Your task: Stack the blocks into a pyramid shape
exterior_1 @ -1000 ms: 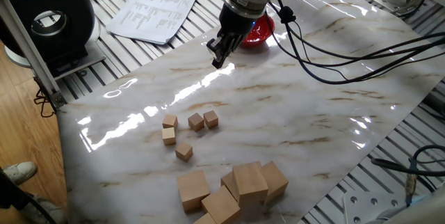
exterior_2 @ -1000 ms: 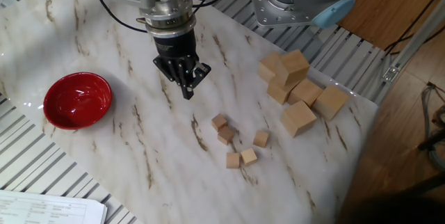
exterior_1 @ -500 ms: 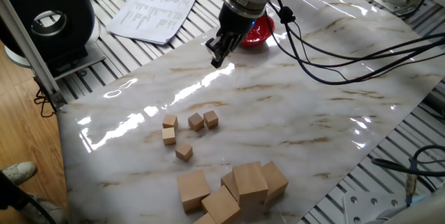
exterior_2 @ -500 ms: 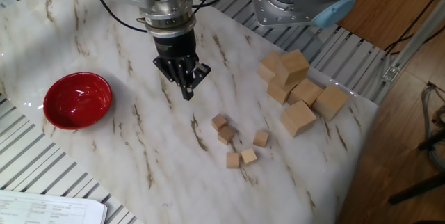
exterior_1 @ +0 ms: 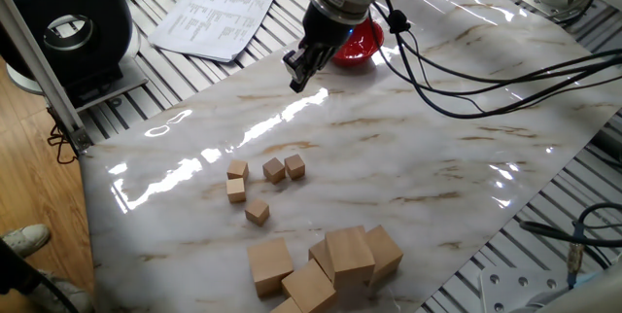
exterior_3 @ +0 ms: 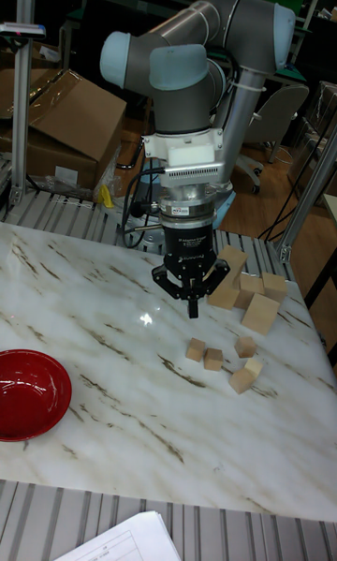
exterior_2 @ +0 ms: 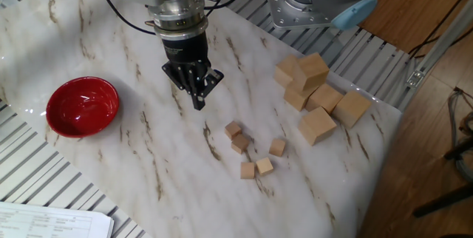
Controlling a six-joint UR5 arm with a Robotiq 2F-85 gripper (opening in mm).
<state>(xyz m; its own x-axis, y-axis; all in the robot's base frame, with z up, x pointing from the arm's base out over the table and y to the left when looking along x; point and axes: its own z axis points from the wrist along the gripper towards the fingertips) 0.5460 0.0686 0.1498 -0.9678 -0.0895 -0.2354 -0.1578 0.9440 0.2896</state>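
A glossy marble-patterned tabletop [exterior_2: 111, 157] sits on a slatted metal frame. A red bowl [exterior_2: 82, 106] stands empty near one edge. The end effector [exterior_2: 198, 106] hangs clenched, holding nothing. The blocks [exterior_2: 250, 151] lie scattered flat, beside larger wooden cubes [exterior_2: 318, 94]

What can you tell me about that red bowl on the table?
The red bowl is round, shallow and glossy, perhaps plastic or glazed, with highlights on its inside. It looks empty and sits upright on the marble-patterned tabletop near one edge, well apart from the wooden cubes. Nothing touches it. In one fixed view the robot's wrist hides part of it.
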